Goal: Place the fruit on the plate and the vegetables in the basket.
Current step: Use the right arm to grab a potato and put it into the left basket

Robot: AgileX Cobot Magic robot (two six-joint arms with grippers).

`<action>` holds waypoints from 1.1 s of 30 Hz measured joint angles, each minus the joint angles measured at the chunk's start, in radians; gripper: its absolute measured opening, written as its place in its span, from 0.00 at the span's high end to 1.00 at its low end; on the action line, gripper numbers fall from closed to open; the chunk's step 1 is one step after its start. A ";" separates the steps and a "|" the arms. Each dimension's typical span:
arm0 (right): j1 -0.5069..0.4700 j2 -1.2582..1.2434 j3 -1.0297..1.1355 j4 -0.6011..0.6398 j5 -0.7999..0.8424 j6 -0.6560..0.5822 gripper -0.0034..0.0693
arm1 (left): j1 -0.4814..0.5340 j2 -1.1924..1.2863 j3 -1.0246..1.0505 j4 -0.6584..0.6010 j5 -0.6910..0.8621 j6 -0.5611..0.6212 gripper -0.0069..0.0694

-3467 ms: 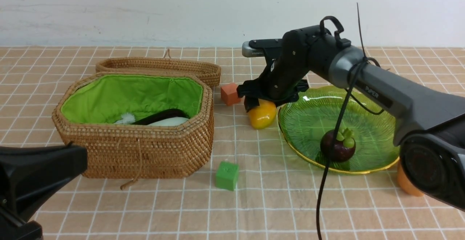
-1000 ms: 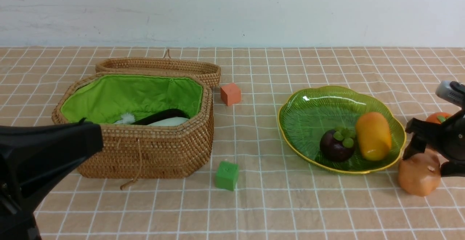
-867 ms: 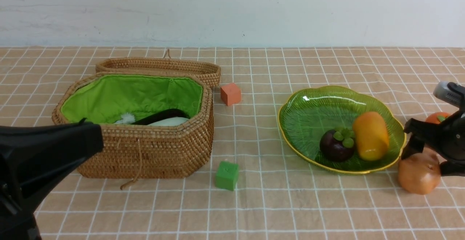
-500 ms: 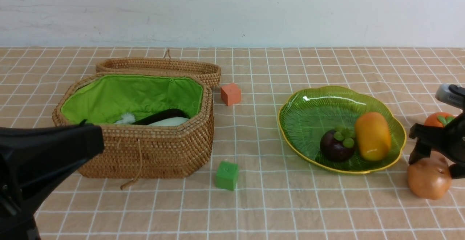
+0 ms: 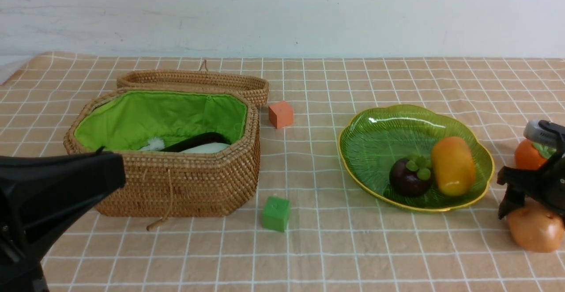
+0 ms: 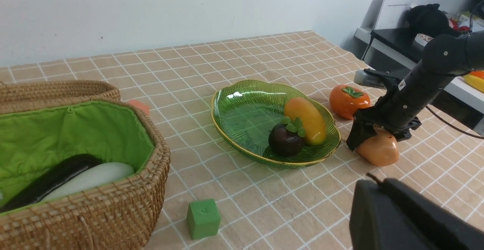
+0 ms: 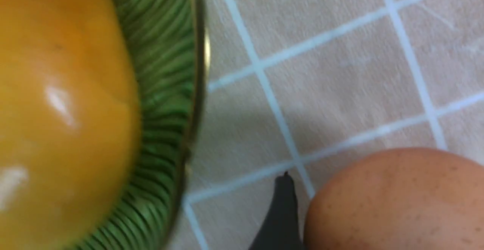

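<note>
The green plate [image 5: 379, 137] holds the purple mangosteen [image 5: 408, 179] and the yellow-orange mango [image 5: 452, 164]. The orange persimmon [image 5: 527, 155] sits on the cloth right of the plate. My right gripper [image 5: 532, 210] straddles the tan potato [image 5: 536, 234] from above, wide open; one of its fingers [image 7: 281, 216] lies against the potato [image 7: 397, 201] low on the cloth. The wicker basket [image 5: 176, 186] holds the eggplant [image 5: 198, 141] and white radish [image 5: 205, 148]. My left gripper [image 5: 117, 175] hovers shut and empty at the near left.
The basket's lid [image 5: 194, 82] lies open behind it. An orange cube [image 5: 280, 114] sits right of the lid and a green cube [image 5: 276, 213] near the basket's front right corner. The plate's gold rim [image 7: 198, 72] is close beside the potato.
The mango, outside the plate 3.5 s ago, lies on it. Over the last second my right gripper and the potato slid right and nearer. The persimmon shifted; the cloth's far left corner rucked up.
</note>
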 joint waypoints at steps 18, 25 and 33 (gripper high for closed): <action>0.696 -0.029 -0.675 0.424 -0.035 -0.596 0.17 | 0.000 0.000 -0.021 0.402 0.347 -0.350 0.93; 0.866 0.286 -0.944 0.442 -0.216 -0.811 0.17 | 0.000 0.000 -0.021 0.428 0.346 -0.385 0.93; 0.872 0.399 -1.047 0.331 -0.124 -0.661 0.02 | 0.000 0.000 -0.023 0.428 0.340 -0.385 0.93</action>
